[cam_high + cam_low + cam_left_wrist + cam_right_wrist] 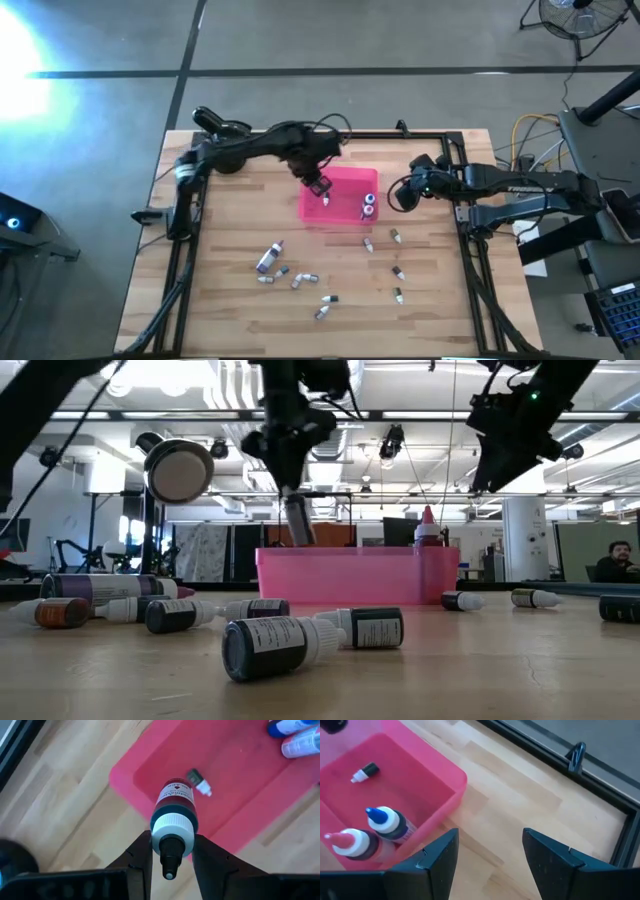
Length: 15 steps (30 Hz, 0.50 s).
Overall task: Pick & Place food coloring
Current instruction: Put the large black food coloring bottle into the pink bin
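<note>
**A little bottle is held over the pink tray**

The left gripper [319, 185] is seen above the left side of the pink tray [345, 215]. Its fingers [212, 865] are closed on a small bottle [173, 817] of food coloring with a white collar and a dark tip. The bottle is held up in the air, not touching the tray floor.

Inside the tray, one tiny bottle [199, 781] is lying on its side. Two more bottles are standing up at the right side of the tray: a blue-capped bottle [390, 823] and a red-capped bottle [352, 843], just beside each other.

The right gripper [402, 192] is found just to the right of the tray, above the wooden table [220, 310]. Its fingers [551, 857] are about half open and nothing is held between them.

Many more small bottles [290, 277] are scattered on the table on the near side of the tray. A few bottles [397, 272] are lying to the near right, well apart from the others.
</note>
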{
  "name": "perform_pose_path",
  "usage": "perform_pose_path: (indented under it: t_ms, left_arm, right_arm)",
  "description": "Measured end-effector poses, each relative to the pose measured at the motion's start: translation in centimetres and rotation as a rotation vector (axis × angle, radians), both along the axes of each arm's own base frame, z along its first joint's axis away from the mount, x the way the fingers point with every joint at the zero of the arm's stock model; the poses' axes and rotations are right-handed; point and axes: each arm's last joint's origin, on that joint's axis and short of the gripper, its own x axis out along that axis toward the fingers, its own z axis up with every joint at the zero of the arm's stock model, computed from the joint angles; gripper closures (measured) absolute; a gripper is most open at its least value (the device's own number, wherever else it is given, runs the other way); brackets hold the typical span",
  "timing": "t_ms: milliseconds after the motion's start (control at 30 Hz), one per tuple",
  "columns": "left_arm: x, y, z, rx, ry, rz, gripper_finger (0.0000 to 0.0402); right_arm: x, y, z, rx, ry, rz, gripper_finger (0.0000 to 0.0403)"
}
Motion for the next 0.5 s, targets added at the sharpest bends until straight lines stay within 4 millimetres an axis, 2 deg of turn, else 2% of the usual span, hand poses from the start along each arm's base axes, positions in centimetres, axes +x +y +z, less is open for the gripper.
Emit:
perform_pose_path:
  t_ms: [133, 267, 433, 500]
  left_arm:
    - [2.1, 1.7, -1.3, 0.006, 0.015, -0.027, 0.0319]
    - [3.9, 2.4, -3.5, 0.009, 0.077, -0.064, 0.0319]
    - [4.7, 2.8, -6.4, 0.025, 0.219, -0.09, 0.0319]
    - [4.6, 2.8, -6.9, 0.043, 0.26, -0.088, 0.0319]
  right_arm:
    - [-0.3, 0.0, -0.5, 0.003, 0.005, -0.007, 0.0189]
    - [-0.3, 0.0, -0.5, -0.018, 0.005, -0.016, 0.0189]
    - [-0.3, 0.0, -0.5, -0.024, 0.004, -0.011, 0.0189]
    - [-0.3, 0.0, -0.5, -0.025, 0.006, -0.009, 0.0189]
